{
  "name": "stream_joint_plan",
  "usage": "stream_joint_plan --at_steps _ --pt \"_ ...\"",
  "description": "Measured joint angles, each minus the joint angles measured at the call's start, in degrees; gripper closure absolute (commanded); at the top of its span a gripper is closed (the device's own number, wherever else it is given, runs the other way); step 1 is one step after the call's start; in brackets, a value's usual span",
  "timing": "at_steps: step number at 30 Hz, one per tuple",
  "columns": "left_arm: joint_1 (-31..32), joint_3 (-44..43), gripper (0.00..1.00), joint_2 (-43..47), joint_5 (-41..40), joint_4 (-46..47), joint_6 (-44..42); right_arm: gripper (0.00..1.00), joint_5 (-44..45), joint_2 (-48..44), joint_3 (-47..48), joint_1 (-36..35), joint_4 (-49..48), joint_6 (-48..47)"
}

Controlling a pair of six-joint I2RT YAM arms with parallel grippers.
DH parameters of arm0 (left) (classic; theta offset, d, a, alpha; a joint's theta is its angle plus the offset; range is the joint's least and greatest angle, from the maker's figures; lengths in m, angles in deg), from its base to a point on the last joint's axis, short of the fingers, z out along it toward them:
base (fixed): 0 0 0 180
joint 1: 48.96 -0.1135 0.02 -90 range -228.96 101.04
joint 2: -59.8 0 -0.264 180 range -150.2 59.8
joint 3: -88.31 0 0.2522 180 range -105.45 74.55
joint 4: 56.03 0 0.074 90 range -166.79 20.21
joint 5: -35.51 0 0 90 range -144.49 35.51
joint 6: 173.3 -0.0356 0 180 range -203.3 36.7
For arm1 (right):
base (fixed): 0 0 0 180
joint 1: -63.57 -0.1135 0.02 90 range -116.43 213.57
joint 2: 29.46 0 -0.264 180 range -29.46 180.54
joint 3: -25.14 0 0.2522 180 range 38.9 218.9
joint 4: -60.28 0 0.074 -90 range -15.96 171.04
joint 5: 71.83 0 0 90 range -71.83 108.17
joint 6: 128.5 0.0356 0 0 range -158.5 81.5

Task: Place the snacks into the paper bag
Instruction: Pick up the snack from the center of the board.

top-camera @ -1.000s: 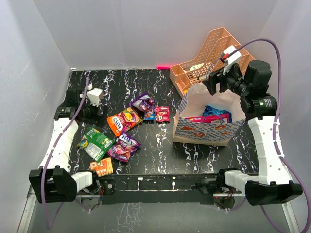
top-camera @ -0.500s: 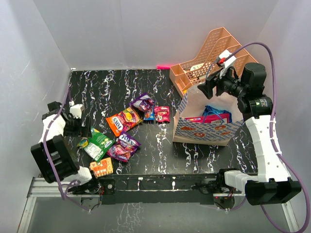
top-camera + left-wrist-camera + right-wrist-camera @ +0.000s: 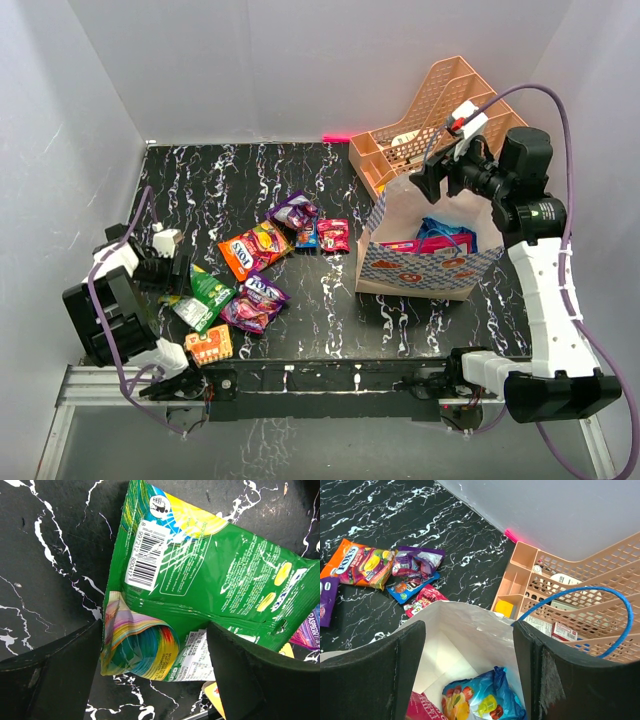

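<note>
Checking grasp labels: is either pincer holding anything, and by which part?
Nothing gripped yet. The left pincer stands open astride the curled end of the green packet; the right pincer hangs open, empty, over the paper bag.

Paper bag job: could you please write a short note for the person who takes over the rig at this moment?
Left gripper: open, one finger on each side of the green foil packet on the black marbled table; apparently not pinched yet.
Right gripper: open, empty, above the mouth of the cream paper bag with blue cord handles.
Done: a blue glossy packet and a pink packet lie in the bag.
Left: the green packet, large orange packet, large purple packet, small orange packet, small purple packet, small blue packet, small red packet, all on the table.
</note>
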Motion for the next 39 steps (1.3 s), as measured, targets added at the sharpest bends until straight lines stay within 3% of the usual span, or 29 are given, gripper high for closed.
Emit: stream_joint_plan --at_steps 6,19,29,39 --pt "-0.4 2.2 0.47 1.2 1.3 3.2 -0.9 0.25 2.1 0.1 1.7 0.0 2.6 -1.8" --pt "-0.4 0.2 0.68 3.7 4.9 0.5 -1.7 0.25 4.0 2.3 5.0 0.0 6.2 -3.7" --pt "0.0 -6.7 1.00 4.4 9.6 -6.0 -3.6 0.24 3.4 0.8 5.0 0.0 6.4 -5.3" --pt "0.9 -12.3 1.00 6.6 12.9 -12.1 -5.4 0.23 -0.1 1.7 8.3 0.0 7.0 -4.3"
